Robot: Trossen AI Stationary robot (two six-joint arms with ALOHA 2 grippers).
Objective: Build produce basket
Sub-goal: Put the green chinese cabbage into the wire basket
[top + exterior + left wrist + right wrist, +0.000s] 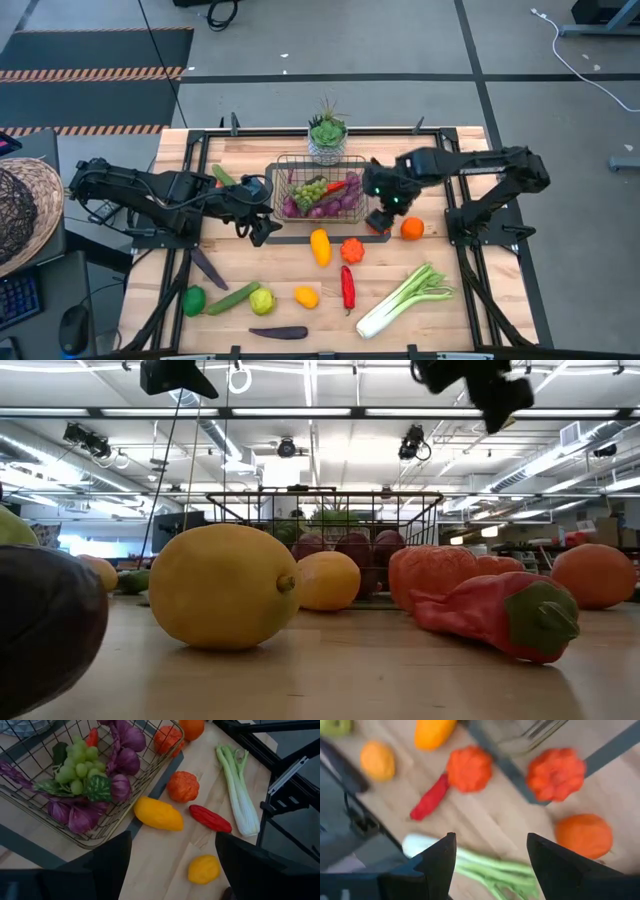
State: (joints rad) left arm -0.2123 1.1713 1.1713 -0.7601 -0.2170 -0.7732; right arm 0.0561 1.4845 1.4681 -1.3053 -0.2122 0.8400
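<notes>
The dark wire basket stands at mid-table and holds green grapes, purple vegetables and a red piece. My left gripper hovers open just off the basket's near-left corner, above bare wood. My right gripper hovers open off the basket's near-right corner, over an orange bumpy fruit. Loose produce lies on the near half of the table: a yellow fruit, a second orange bumpy fruit, a red chili, a leek and an orange. Both grippers are empty.
A potted succulent stands behind the basket at the far edge. Near the front edge lie a lime, a cucumber, a yellow-green fruit, a small orange fruit and a dark eggplant. A purple piece lies left.
</notes>
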